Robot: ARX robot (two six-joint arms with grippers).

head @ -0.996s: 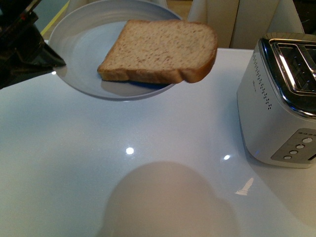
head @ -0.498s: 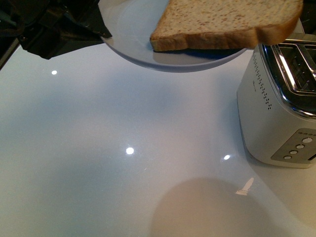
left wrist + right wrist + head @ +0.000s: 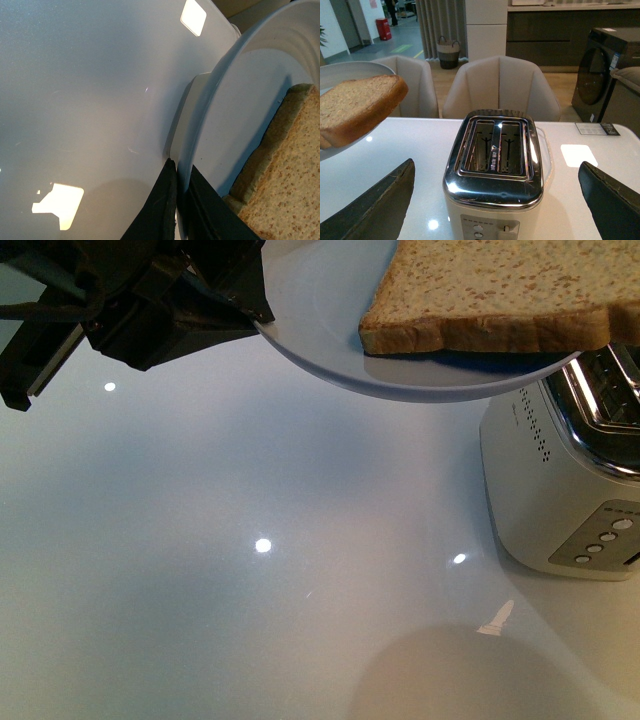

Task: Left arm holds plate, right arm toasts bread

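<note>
I see a room like a home kitchen with a place to eat. A toaster (image 3: 495, 165) sits on a shiny white table (image 3: 425, 140). Soft pale chairs (image 3: 502, 87) stand behind it. Dark cupboards (image 3: 545, 32) fill the upper right of the frame.

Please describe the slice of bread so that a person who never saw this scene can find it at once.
Start at the white table with the white-and-chrome toaster on its right side. Near the toaster, the left gripper holds a pale round plate in the air. The bread lies on it: the only brown, speckled thing among white ones.
</note>
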